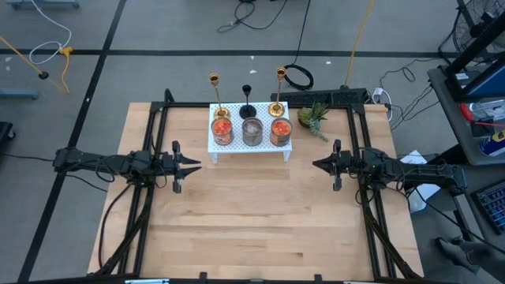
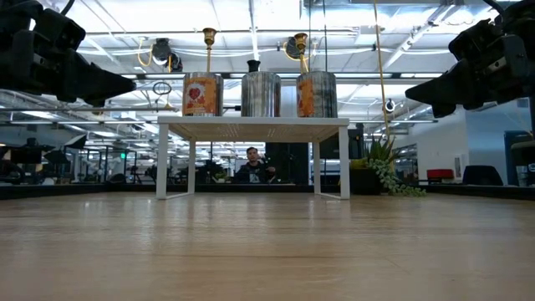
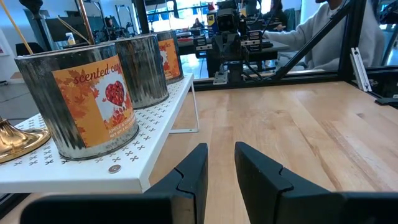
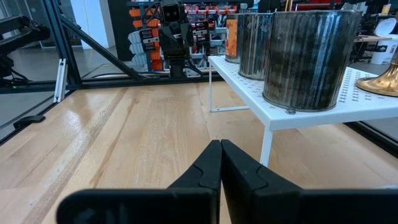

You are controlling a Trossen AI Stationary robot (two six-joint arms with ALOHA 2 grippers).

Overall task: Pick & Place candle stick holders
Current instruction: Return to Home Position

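Note:
Two brass-gold candlesticks [image 1: 216,99] [image 1: 278,93] and a shorter black one [image 1: 248,101] stand by their round bases on the far part of a white perforated shelf [image 1: 250,146]. In the low view they rise behind the jars [image 2: 208,50] [image 2: 253,65] [image 2: 300,48]. My left gripper [image 1: 197,164] hovers left of the shelf, slightly open and empty. My right gripper [image 1: 315,164] hovers right of it, shut and empty.
Three metal candle jars [image 1: 252,132] stand in a row on the shelf's near part. A small potted plant [image 1: 313,118] stands to the shelf's right. Black frame rails [image 1: 158,126] run along the table's sides and back. Bare wood [image 1: 252,221] lies nearer.

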